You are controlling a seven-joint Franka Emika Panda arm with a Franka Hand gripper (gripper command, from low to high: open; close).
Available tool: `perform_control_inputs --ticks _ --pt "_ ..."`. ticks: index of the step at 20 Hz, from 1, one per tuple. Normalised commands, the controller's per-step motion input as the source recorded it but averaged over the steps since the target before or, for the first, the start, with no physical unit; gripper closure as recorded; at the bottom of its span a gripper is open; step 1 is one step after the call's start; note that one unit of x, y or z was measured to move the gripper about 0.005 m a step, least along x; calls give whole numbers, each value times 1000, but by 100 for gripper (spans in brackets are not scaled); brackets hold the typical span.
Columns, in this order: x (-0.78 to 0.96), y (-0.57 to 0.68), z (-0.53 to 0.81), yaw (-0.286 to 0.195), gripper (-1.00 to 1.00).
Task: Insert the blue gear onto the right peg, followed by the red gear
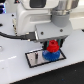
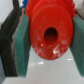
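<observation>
Gripper (image 1: 53,45): jaws clamped on the red gear, centre of the exterior frame.
Red gear (image 1: 53,46): between the pads (image 2: 22,45), directly above the blue gear.
Blue gear (image 1: 50,54): resting on the grey plate (image 1: 35,58), lower centre.
Right peg: hidden.

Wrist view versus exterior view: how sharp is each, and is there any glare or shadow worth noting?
Wrist view: the red gear fills the frame, soft and blurred at its edges, with whitish specks on its lower face; the pincer pads flank it, also blurry. Exterior view: low resolution, bright white table nearly washed out; the blue gear on the grey plate is readable, with shadow beneath the arm.
</observation>
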Motion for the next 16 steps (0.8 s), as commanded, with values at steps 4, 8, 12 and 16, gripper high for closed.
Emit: perform_control_inputs --ticks 4,8,12,16 --pt "209 -4 -128 0 100" --pt "101 -16 -3 0 100" --pt "150 -59 52 0 100" --pt "153 -95 -162 0 100"
